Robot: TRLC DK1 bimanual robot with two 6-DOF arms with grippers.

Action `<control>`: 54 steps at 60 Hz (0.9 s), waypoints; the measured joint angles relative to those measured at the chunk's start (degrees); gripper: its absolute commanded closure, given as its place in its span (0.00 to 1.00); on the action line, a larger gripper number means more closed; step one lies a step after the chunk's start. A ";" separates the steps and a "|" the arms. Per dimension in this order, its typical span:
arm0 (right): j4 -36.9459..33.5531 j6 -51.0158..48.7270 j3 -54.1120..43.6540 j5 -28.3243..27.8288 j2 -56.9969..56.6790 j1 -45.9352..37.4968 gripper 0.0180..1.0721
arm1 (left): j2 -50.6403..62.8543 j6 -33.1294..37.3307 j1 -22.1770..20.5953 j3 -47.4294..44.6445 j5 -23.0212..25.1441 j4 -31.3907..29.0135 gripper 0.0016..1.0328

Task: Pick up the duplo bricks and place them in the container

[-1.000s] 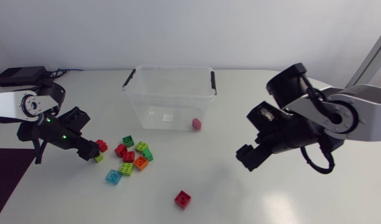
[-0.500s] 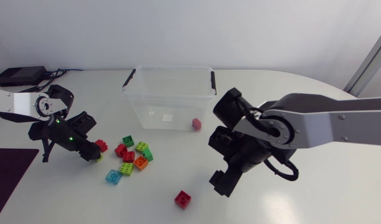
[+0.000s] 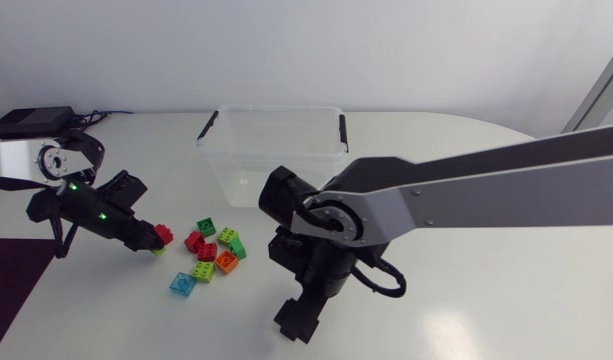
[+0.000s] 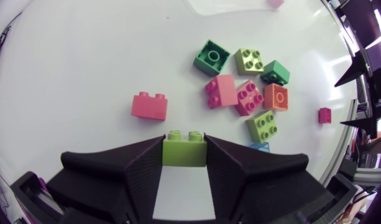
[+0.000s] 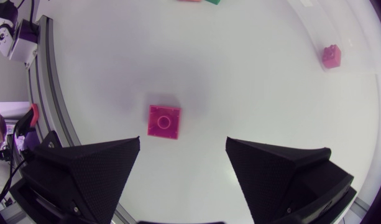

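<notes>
Your left gripper (image 4: 184, 142) is clamped on the lime brick (image 4: 184, 155) for the lift; your right gripper (image 5: 183, 146) hangs wide open above the reddish brick (image 5: 164, 121), lining up a grab.

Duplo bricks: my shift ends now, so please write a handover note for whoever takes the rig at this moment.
Left gripper: jaws shut on a lime brick, short of the container.
Right gripper: jaws open, over the lone red brick, not touching it.
On the table: another red brick beside the lime one, and a loose cluster of about eight bricks in front of the container.
Done: one red brick in the container; the right arm hides part of the container.
Left: bin the lime brick, grasp the lone red one, clear the rest.
</notes>
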 measured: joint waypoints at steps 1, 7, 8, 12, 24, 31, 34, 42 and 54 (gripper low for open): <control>-0.04 0.00 0.20 -0.11 0.44 0.09 0.06 | -0.66 0.02 0.24 0.35 0.55 -0.50 0.65; -0.52 0.15 1.64 -0.13 3.41 0.83 0.08 | -3.69 0.02 1.29 2.21 2.93 -1.99 0.65; -0.55 0.15 1.88 -0.11 3.80 0.98 0.08 | -4.20 0.00 1.44 2.36 3.26 -2.08 0.65; -1.07 0.15 2.84 -0.13 4.83 1.64 0.08 | -5.92 -0.02 1.86 2.95 4.68 -2.75 0.65; -1.57 0.17 5.03 -1.07 6.78 2.91 0.17 | -9.38 -1.27 2.32 4.90 8.94 -4.09 0.65; -1.60 0.20 5.18 -1.40 8.41 2.93 0.19 | -10.21 -3.30 2.27 6.80 10.56 -4.09 0.65; -1.57 0.20 5.18 -1.40 8.63 2.91 0.19 | -10.58 -4.02 2.05 7.45 10.93 -4.07 0.65; -2.05 0.20 6.29 -1.42 9.25 2.91 0.27 | -11.93 -5.92 0.31 8.87 11.54 -4.07 0.65; -2.29 0.22 9.57 -2.54 11.85 2.91 0.68 | -12.28 -8.44 -2.95 12.41 11.58 -4.00 0.65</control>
